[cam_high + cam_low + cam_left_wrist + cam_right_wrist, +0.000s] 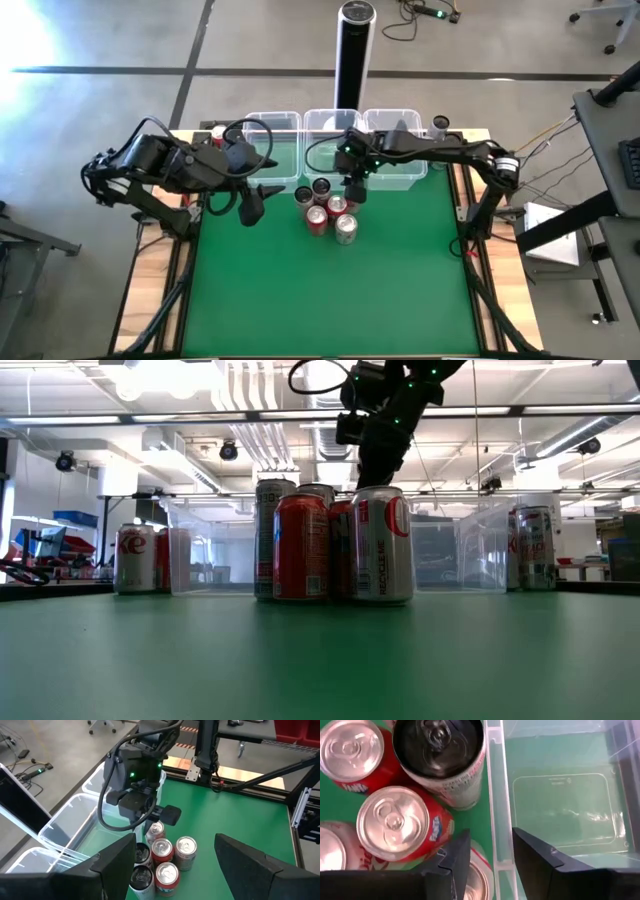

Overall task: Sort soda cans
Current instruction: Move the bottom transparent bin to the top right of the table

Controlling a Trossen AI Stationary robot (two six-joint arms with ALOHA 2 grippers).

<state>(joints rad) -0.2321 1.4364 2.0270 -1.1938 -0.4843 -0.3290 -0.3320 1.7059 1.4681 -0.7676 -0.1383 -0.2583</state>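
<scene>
The soda cans (326, 207) stand bunched just below the middle of the high view on the green mat (330, 290), directly below the row of clear bins (335, 147); a few more cans stand apart near the bins at the left and right of the low view. The right gripper (352, 190) hangs over the cluster's upper right edge, fingers apart and clamped on nothing, one finger over a can beside the bin wall. This looks like the reach-to-grasp step: next it should descend around one can and squeeze. The left gripper (252, 205) waits left of the cluster, fingers spread.
</scene>
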